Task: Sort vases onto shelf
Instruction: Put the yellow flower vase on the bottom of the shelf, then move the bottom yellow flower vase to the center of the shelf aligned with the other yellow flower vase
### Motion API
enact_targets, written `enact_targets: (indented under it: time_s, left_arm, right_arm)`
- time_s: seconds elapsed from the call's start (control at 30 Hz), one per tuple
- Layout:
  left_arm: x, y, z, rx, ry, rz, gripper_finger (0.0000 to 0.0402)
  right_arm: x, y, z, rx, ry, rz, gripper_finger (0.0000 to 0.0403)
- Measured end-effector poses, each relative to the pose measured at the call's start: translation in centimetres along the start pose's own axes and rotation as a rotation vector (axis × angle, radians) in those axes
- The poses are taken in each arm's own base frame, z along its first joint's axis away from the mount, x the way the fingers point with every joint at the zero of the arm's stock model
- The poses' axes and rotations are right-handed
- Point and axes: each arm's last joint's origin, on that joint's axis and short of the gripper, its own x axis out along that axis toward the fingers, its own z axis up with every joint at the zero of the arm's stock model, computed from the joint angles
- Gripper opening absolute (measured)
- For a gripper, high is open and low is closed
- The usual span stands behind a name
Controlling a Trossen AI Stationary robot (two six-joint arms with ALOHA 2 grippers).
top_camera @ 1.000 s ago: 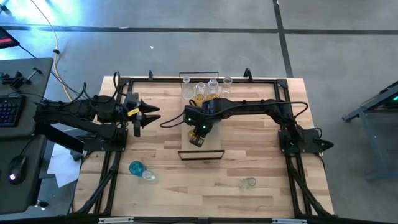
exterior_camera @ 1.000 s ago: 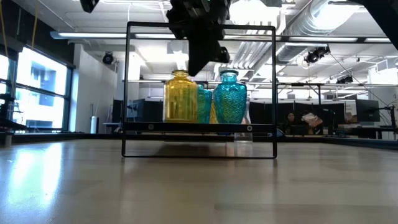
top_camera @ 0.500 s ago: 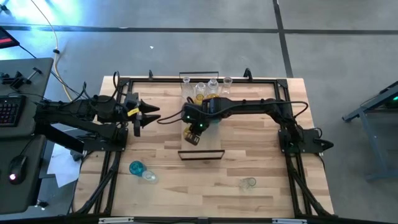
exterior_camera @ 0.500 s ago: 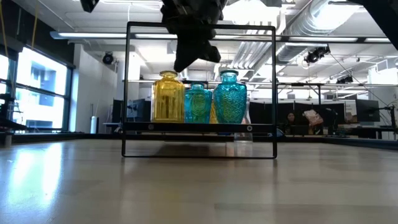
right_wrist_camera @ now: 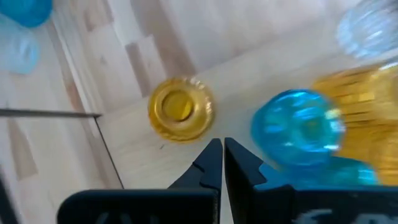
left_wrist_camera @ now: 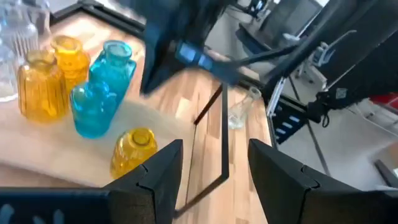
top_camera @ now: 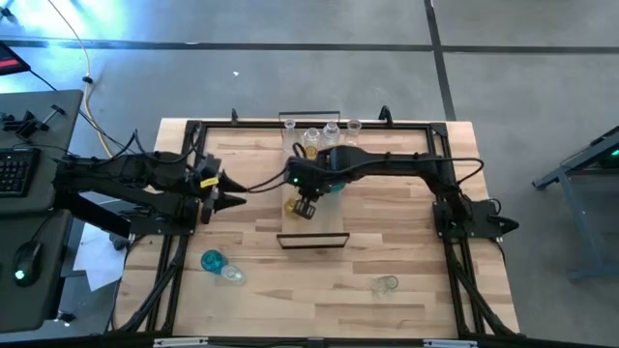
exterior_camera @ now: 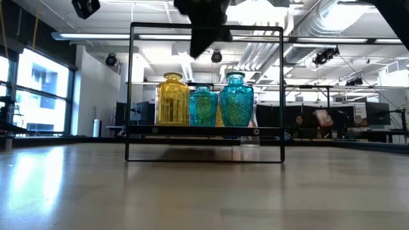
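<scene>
The shelf (top_camera: 329, 220) stands mid-table and carries several vases upright on their bases. Clear ones (top_camera: 334, 130) stand at its far end, amber (left_wrist_camera: 40, 93) and teal ones (left_wrist_camera: 93, 109) in the middle, and a yellow vase (top_camera: 293, 205) nearest the front (right_wrist_camera: 181, 109). My right gripper (right_wrist_camera: 217, 155) is shut and hovers above the shelf just beside the yellow vase, touching nothing (top_camera: 308, 207). My left gripper (left_wrist_camera: 214, 168) is open at the table's left (top_camera: 232, 199), pointing toward the shelf. In the low view the yellow vase (exterior_camera: 172, 99) stands left of two teal vases (exterior_camera: 235, 99).
A teal vase (top_camera: 211, 261) and a clear vase (top_camera: 232, 275) stand on the table near the front left. Another clear vase (top_camera: 387, 284) stands at the front right. The shelf's thin black frame (exterior_camera: 204, 27) rises over the vases. Bare tabletop lies in front of the shelf.
My right gripper, shut throughout, has risen above the shelf. Before that the yellow vase slid toward the table's left and now stands apart from the teal vase. My left gripper has tipped and turned a little in place.
</scene>
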Motion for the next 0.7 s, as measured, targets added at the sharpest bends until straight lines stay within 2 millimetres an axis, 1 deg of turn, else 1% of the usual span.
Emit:
enact_targets:
  time_s: [0.1, 0.17, 0.2, 0.3, 0.4, 0.5, 0.57, 0.63, 0.7]
  left_arm:
    - [0.2, -0.1, -0.1, -0.007, 0.034, -0.039, 0.0175]
    - [0.5, -0.4, -0.2, -0.007, 0.079, -0.108, 0.0175]
    - [0.8, -0.5, -0.3, -0.01, 0.108, -0.143, 0.0175]
    - [2.0, -0.8, -0.7, -0.02, 0.205, -0.221, 0.0172]
    - [4.1, -0.9, -1.1, -0.022, 0.284, -0.226, 0.0155]
    - [6.0, -0.8, -1.3, 0.015, 0.31, -0.213, 0.0123]
    - [7.1, -0.8, -1.3, 0.045, 0.302, -0.214, 0.0095]
    - [7.8, -0.7, -1.0, 0.064, 0.277, -0.22, 0.0062]
    - [8.4, -0.5, -0.7, 0.07, 0.25, -0.237, 0.0026]
  right_arm:
    - [-2.9, -0.2, 0.8, 0.006, -0.074, -0.038, 0.0]
    - [-4.8, -0.5, 1.1, 0.011, -0.105, -0.067, 0.0]
    - [-5.5, -0.7, 1.2, 0.018, -0.137, -0.076, 0.0]
    - [-7.6, -1.7, 0.8, 0.049, -0.199, -0.07, 0.0]
    - [-9.5, -2.4, 0.4, 0.083, -0.243, -0.088, 0.0]
    - [-10.7, -2.8, 0.2, 0.092, -0.277, -0.122, 0.0]
    - [-11.6, -2.9, 0.1, 0.095, -0.292, -0.125, 0.0]
    - [-12.4, -3.0, -0.1, 0.097, -0.299, -0.132, 0.0]
    - [-12.5, -2.8, -0.2, 0.089, -0.293, -0.137, 0.0]
